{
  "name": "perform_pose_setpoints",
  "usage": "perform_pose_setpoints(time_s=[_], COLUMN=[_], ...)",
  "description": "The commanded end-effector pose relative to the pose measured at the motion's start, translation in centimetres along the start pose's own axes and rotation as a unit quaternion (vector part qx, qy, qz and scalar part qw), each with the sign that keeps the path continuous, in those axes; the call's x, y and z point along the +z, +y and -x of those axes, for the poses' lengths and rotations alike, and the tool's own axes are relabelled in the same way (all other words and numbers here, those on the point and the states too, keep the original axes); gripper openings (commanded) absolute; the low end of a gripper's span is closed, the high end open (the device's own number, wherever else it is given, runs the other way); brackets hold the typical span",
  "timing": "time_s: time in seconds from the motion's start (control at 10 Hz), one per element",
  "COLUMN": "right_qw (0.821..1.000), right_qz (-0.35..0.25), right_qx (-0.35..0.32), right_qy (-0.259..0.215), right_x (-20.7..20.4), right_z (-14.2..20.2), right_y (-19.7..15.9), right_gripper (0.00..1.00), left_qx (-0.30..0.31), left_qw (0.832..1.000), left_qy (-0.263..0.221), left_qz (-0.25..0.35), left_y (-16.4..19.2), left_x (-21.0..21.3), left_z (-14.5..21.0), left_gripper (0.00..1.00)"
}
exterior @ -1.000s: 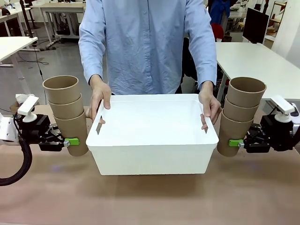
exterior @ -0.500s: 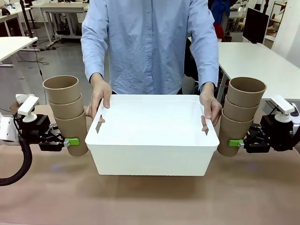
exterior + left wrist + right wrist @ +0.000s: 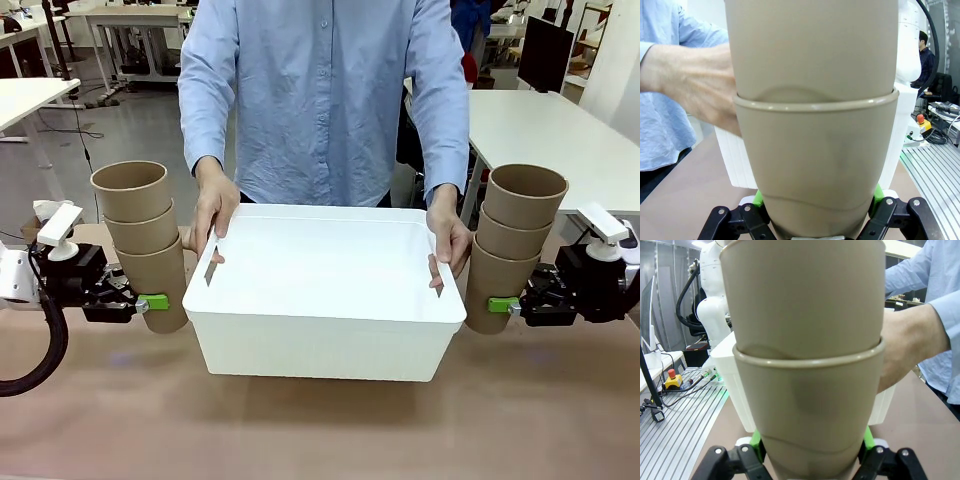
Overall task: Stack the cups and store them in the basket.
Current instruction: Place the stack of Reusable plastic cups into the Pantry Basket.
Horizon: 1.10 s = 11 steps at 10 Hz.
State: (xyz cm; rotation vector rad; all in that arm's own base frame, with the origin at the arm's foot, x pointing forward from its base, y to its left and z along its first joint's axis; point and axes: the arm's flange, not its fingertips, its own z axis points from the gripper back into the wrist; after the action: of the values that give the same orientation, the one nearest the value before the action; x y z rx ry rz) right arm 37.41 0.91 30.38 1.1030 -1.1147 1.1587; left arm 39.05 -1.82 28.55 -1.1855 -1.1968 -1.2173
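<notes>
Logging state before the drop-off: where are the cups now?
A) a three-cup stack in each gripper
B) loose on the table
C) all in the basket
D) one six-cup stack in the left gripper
A: the left gripper is shut on one stack of three paper cups, the right gripper on a second stack, and the white basket between them holds no cups.

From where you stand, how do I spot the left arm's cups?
Start at the white basket a person holds mid-table. Left of it rises a stack of three tan cups. Unlike the twin stack opposite, it sits in the left gripper.
</notes>
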Motion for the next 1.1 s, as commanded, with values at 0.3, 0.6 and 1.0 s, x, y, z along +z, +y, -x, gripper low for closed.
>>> perform_pose_setpoints(time_s=[0.3, 0.6, 1.0], right_qw=[1.0, 1.0, 1.0], right_qz=[0.0, 0.0, 0.0], right_qx=[0.006, 0.006, 0.006], right_qy=[-0.001, -0.001, -0.001], right_x=[-0.07, -0.07, -0.07], right_z=[-0.46, -0.46, -0.46], right_y=[-0.06, -0.06, -0.06], right_gripper=[0.85, 0.85, 0.85], left_qx=[-0.006, -0.006, -0.006], left_qw=[1.0, 1.0, 1.0], left_qy=[-0.005, -0.005, -0.005], left_qz=[0.001, 0.001, 0.001], left_y=[-0.14, -0.14, -0.14], left_x=[-0.07, -0.07, -0.07], left_z=[-0.34, -0.34, -0.34], left_gripper=[0.84, 0.84, 0.84])
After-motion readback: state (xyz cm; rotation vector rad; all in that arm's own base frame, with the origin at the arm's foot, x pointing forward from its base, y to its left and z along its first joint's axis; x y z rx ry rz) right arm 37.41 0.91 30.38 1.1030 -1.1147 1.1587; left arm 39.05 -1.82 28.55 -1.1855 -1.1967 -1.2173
